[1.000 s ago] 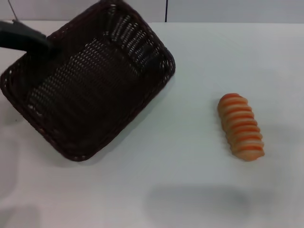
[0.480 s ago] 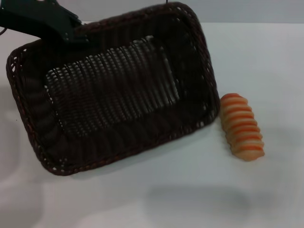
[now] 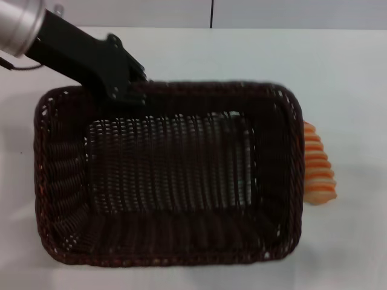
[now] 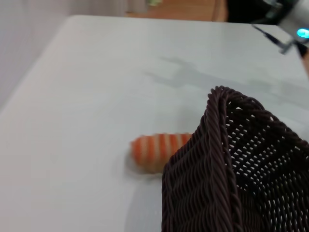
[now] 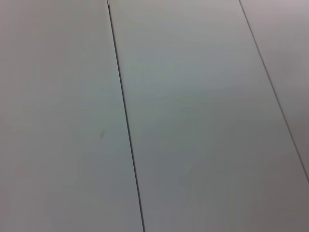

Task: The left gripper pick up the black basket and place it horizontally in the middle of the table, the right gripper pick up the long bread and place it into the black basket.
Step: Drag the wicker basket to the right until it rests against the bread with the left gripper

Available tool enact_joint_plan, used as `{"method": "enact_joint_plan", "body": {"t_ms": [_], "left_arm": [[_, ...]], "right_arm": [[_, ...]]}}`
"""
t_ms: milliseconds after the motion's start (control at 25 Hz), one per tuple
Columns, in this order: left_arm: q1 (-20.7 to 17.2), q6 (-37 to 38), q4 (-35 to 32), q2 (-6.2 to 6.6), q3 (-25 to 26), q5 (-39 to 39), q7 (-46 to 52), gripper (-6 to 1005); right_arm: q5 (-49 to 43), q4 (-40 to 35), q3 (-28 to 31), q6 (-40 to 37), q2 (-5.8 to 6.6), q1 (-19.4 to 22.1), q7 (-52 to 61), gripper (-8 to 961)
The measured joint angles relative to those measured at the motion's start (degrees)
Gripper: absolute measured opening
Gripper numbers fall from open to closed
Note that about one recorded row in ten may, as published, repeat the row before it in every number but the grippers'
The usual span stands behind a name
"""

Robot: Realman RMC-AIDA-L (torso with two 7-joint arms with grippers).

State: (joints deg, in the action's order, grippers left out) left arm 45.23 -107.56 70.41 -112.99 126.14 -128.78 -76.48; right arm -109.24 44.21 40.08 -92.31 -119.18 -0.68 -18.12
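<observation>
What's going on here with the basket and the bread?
The robot's left hand grips the far rim of the black basket, which is held in the air, lengthwise above the white table. The basket is empty. The long bread lies on the table just past the basket's right end, partly hidden by its rim. The right hand is nowhere in the head view, and its wrist camera shows only plain panels.

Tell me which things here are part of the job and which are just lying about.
Part of the job:
- black basket, held at its far rim by the left gripper
- long bread, half hidden behind the basket
- table

Lying about:
- nothing visible
</observation>
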Motion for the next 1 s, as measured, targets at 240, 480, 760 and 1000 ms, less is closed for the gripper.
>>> {"method": "enact_joint_plan", "body": {"t_ms": [240,480,760,1000], "left_arm": [[0.46,0.5,-1.76,-1.2,-4.09,-0.48,-0.61,180],[0.5,0.65,-1.81,-1.96,-5.98,-1.18,-0.32,180],[0.05,1.79,-1.24,-3.71,-7.08,-3.6,-1.35,198],[-0.23,7.39,0.07,-4.4,-4.19,-3.46,-1.61,422]], "right_arm": [[0.0,0.0,-0.13,-1.0,-0.02,0.46,0.01,776],[0.0,0.0,-0.76,-1.81,-0.1,0.6,0.01,775],[0.0,0.1,-1.64,-3.45,-0.09,1.25,0.01,774],[-0.01,0.18,-2.49,-3.6,-0.09,1.45,0.01,773]]}}
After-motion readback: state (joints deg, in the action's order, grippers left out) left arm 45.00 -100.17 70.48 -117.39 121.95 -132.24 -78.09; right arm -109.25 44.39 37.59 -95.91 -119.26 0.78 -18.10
